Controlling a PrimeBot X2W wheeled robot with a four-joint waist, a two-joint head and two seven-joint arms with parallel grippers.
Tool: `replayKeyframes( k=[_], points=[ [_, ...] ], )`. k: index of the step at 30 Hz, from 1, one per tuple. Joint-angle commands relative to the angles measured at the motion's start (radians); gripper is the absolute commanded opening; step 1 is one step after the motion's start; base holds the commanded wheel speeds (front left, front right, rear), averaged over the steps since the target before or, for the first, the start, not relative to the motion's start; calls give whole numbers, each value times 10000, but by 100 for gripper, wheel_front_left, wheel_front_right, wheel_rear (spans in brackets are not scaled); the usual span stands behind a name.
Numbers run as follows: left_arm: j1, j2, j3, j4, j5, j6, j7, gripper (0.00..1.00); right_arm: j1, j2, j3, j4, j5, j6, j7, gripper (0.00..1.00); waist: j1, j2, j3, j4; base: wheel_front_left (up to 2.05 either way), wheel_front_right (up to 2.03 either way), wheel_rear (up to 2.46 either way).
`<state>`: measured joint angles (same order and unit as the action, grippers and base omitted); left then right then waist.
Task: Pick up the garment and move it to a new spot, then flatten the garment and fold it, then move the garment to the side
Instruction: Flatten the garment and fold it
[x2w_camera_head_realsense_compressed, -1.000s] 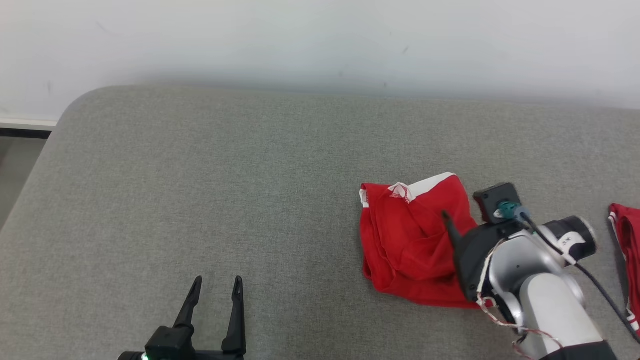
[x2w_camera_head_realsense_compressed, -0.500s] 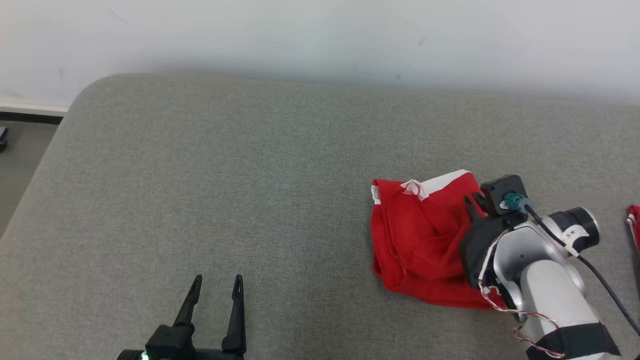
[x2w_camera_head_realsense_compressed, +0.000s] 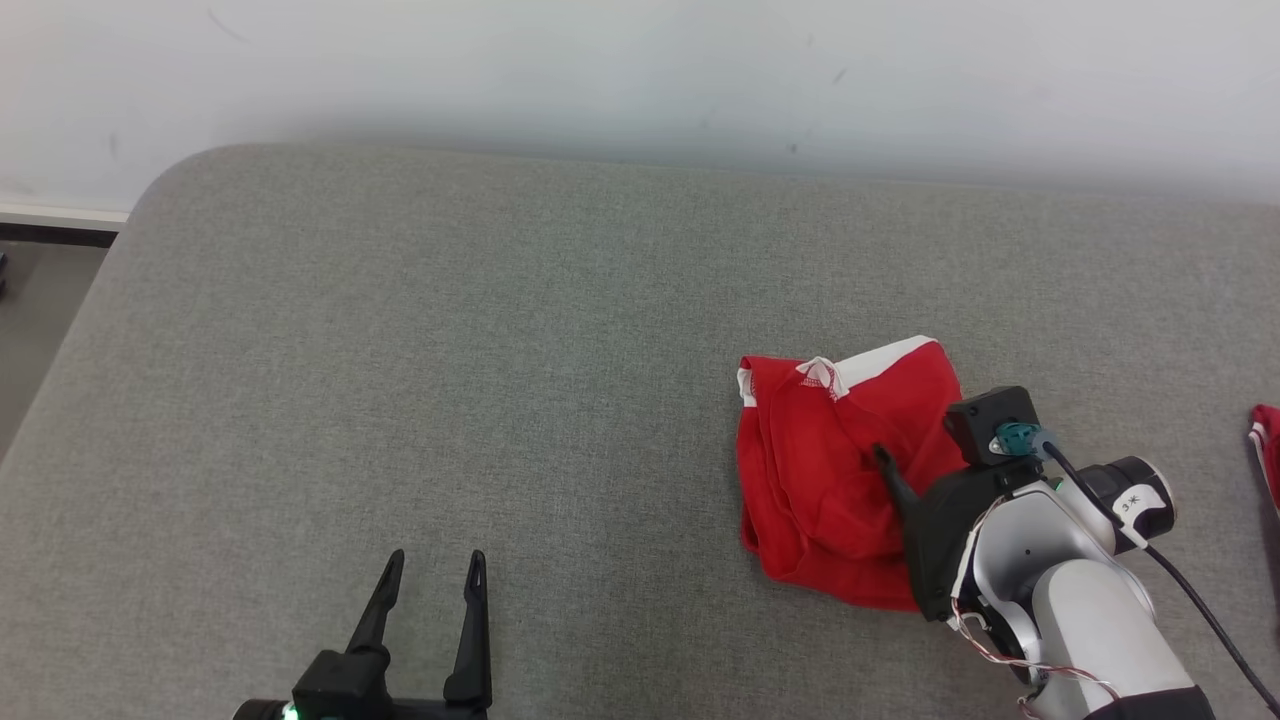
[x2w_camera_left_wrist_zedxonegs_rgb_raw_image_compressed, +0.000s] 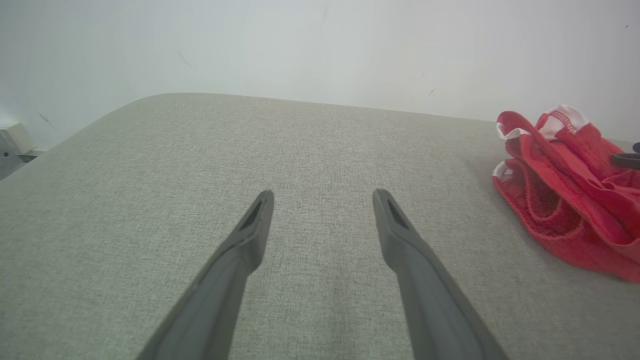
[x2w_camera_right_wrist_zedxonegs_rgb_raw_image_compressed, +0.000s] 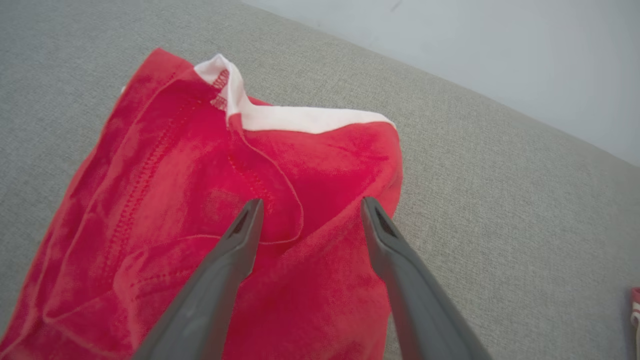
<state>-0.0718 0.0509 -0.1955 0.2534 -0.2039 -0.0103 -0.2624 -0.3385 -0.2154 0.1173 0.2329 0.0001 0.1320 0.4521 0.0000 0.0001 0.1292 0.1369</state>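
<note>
A crumpled red garment (x2w_camera_head_realsense_compressed: 820, 470) with white trim lies on the grey padded surface (x2w_camera_head_realsense_compressed: 500, 350), right of centre. My right gripper (x2w_camera_head_realsense_compressed: 915, 445) hovers over the garment's right part, open, with cloth under its two fingers and nothing pinched between them (x2w_camera_right_wrist_zedxonegs_rgb_raw_image_compressed: 310, 205). The right wrist view looks down on the garment (x2w_camera_right_wrist_zedxonegs_rgb_raw_image_compressed: 175, 200) and its white hem. My left gripper (x2w_camera_head_realsense_compressed: 437, 558) stands open at the lower left over bare fabric, far from the garment. Seen past the spread fingers of the left gripper (x2w_camera_left_wrist_zedxonegs_rgb_raw_image_compressed: 322, 195), the garment (x2w_camera_left_wrist_zedxonegs_rgb_raw_image_compressed: 565, 190) lies at the far right.
Part of a second red piece of cloth (x2w_camera_head_realsense_compressed: 1265, 450) shows at the surface's right edge. A white wall (x2w_camera_head_realsense_compressed: 640, 70) runs behind the surface. The rounded left corner drops to a floor (x2w_camera_head_realsense_compressed: 30, 320).
The right gripper's fingers, already apart over the garment half a second ago, are still apart and have come down a little. The garment stays put. The left gripper is still.
</note>
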Motion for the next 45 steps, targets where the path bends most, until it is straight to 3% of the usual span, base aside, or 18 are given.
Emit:
replayKeyframes(
  k=[1,9,18,20,23,24,27,28,29,45],
  points=[
    [-54,-10,-13,30,62,-33,-26,100,87,-5,47,-3,72,-24,19,100,0,-1,-4,6,0,0,0],
    [-34,-10,-35,53,124,-40,-26,100,-200,-149,311,308,274,-24,17,99,0,-1,13,94,0,0,0],
    [26,-10,6,44,147,-51,-26,100,-558,-339,703,679,537,-24,292,79,0,-1,61,135,0,0,0],
    [25,-10,-11,37,141,-58,-26,100,-572,-371,748,757,614,-24,401,55,0,-1,80,139,0,0,0],
    [19,-10,-10,20,120,-50,-26,100,-579,-382,786,733,730,-24,442,39,0,-1,118,133,0,0,0],
    [14,-10,-4,14,119,-39,-26,100,-574,-390,801,720,762,-24,450,29,0,-1,133,126,0,0,0],
    [-27,-11,9,-6,110,-14,-26,100,-598,-383,829,640,814,-24,390,16,0,-1,169,106,0,0,0],
    [-44,-11,11,-10,108,-8,-26,100,-614,-373,835,620,818,-24,359,3,0,-1,177,99,0,0,0],
    [-64,-11,5,-11,103,-15,-26,100,-630,-365,853,593,827,-24,339,0,0,-1,184,95,0,0,0],
    [-136,-11,7,28,15,-5,-26,100,-967,263,1345,145,1040,-23,141,0,0,-1,191,200,0,0,0]
  ],
)
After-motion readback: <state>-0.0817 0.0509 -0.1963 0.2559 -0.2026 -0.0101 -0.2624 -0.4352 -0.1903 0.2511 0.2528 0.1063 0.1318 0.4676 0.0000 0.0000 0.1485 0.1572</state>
